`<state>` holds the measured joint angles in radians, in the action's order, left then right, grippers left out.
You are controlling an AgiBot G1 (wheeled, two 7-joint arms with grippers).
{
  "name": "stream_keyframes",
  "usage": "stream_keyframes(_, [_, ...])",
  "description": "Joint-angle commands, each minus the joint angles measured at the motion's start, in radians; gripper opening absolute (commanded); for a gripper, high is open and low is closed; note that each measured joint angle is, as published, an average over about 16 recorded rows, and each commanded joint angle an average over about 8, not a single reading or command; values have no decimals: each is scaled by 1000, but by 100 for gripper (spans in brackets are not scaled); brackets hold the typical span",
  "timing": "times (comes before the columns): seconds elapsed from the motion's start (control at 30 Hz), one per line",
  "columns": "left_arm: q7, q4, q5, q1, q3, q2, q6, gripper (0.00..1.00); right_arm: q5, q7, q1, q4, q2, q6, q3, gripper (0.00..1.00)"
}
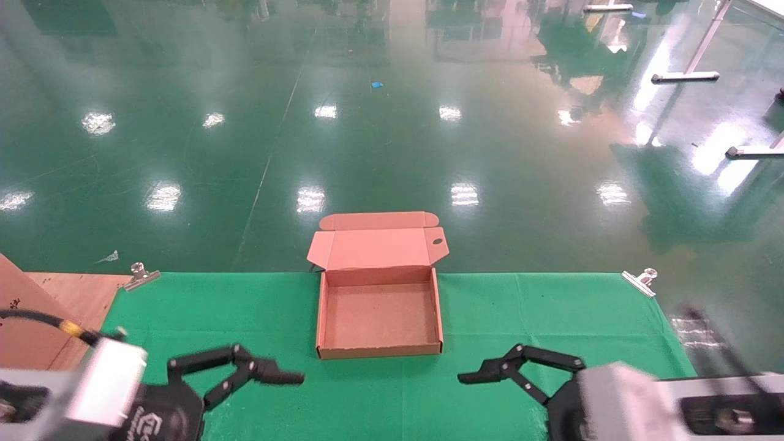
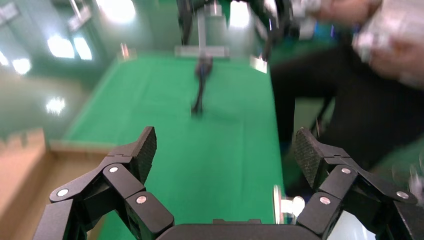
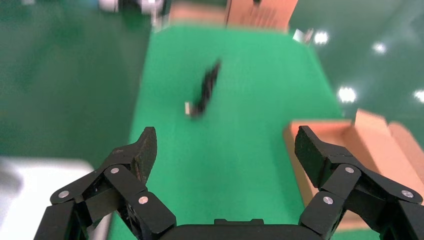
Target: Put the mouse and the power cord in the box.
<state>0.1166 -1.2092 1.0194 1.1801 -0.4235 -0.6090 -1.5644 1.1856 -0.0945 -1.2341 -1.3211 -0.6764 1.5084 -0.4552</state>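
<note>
The box [image 1: 380, 312] is brown cardboard and stands open at the far middle of the green cloth, lid tipped back, with nothing inside. The mouse and the power cord are in view on the cloth in the wrist views. My left gripper [image 1: 275, 373] hangs open low over the near cloth, left of the box's front corner, pointing right. My right gripper [image 1: 484, 370] is open on the other side, pointing left. In the left wrist view the left gripper [image 2: 225, 145] holds nothing, and the box wall [image 2: 22, 165] shows beside it. In the right wrist view the right gripper [image 3: 225, 145] holds nothing, and the box [image 3: 330, 145] lies beside one finger.
The green cloth [image 1: 551, 318] is held by metal clips at the far corners [image 1: 139, 275] [image 1: 640, 282]. A brown board [image 1: 37, 318] lies off its left edge. A person in dark clothes [image 2: 350, 100] is at the table's near side. Glossy green floor lies beyond.
</note>
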Motion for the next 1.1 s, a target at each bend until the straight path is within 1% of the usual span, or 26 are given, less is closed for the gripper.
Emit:
stream_keyframes(0.03, [-15,21,56,17,-29,0,-7,100,88,12,-39,-3,-18,9,-37,100])
stream_keyframes(0.17, [-78,105,186,68,-102,-26,-9,100,292,48,-100,7,-67,9,-121,100])
stream_keyframes(0.3, [-145,202,319,142,-179,-68,-7,100,473,85,-141,45,-117,-4,-196,100])
stream_keyframes(0.47, [-248,348,468,234,-269,-146,-1,100,665,150,-174,138,-174,-40,-276,100])
stream_keyframes(0.57, [-314,440,554,282,-321,-200,7,100,754,193,-190,216,-209,-70,-313,100])
stream_keyframes(0.67, [-371,528,628,319,-365,-255,24,100,815,236,-203,305,-243,-106,-339,100])
stream_keyframes(0.77, [-419,609,675,339,-392,-306,51,100,855,277,-214,396,-277,-149,-356,100])
stream_keyframes(0.97, [-499,751,701,347,-409,-382,96,100,891,357,-236,564,-344,-221,-372,100])
stream_keyframes(1.1, [-540,830,715,347,-419,-417,119,100,888,410,-251,668,-383,-249,-375,100])
